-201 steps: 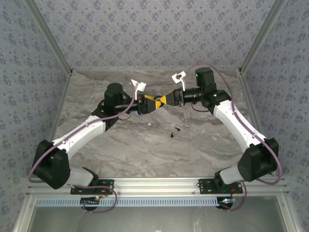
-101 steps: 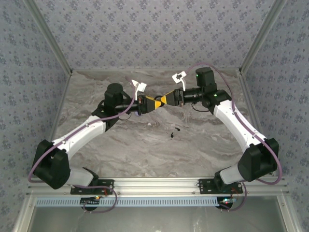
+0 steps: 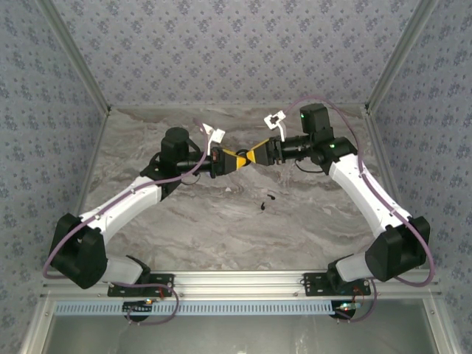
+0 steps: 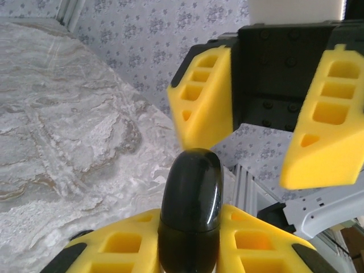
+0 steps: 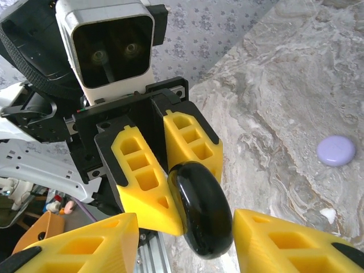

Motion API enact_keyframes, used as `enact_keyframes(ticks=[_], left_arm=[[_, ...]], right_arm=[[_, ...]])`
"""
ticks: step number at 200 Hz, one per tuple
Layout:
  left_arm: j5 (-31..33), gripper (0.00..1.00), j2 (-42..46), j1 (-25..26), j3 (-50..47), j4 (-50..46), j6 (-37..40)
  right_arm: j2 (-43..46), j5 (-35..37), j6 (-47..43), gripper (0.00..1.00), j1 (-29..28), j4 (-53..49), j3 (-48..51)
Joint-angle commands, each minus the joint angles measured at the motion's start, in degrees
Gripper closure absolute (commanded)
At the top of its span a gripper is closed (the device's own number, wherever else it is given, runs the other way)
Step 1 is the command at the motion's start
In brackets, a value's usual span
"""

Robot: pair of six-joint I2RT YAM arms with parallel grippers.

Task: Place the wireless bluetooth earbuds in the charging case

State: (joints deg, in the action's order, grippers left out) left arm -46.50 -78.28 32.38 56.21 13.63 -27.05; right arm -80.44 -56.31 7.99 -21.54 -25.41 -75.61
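Note:
The charging case (image 4: 190, 196) is a glossy black rounded puck with its lid shut. It is held off the table, edge-on, with my left gripper (image 4: 190, 250) shut on its lower half. In the top view the left gripper (image 3: 236, 159) meets my right gripper (image 3: 259, 154) tip to tip above the middle of the table. The right gripper (image 5: 187, 250) stands open, its fingers either side of the case (image 5: 202, 213) with a gap on the left side. The two wireless bluetooth earbuds (image 3: 271, 196) (image 3: 261, 206) lie on the marble nearer the arm bases, apart from both grippers.
A small lilac disc (image 5: 335, 151) and a white fleck (image 5: 327, 214) lie on the marble table (image 3: 184, 221) below the grippers. Patterned walls close the back and both sides. An aluminium rail (image 3: 243, 279) runs along the near edge.
The left gripper closed on the case. The right gripper's jaws spread off the case, and its arm shifted slightly to the right.

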Motion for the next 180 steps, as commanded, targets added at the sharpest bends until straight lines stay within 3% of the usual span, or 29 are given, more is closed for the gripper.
enact_keyframes(ticks=[1, 53, 180], left_arm=[[1.45, 0.77, 2.31, 0.99, 2.7, -1.75, 6.88], [3.97, 0.81, 4.81, 3.15, -3.6, 6.6, 22.03], [3.17, 0.81, 5.82, 4.5, -5.76, 8.54, 29.52]], right_arm=[[1.6, 2.27, -2.91, 0.51, -0.69, -4.22, -2.43], [2.18, 6.12, -5.99, 0.49, -2.32, -8.71, -3.84], [2.23, 9.82, -9.11, 0.46, -3.65, -12.73, -3.66]])
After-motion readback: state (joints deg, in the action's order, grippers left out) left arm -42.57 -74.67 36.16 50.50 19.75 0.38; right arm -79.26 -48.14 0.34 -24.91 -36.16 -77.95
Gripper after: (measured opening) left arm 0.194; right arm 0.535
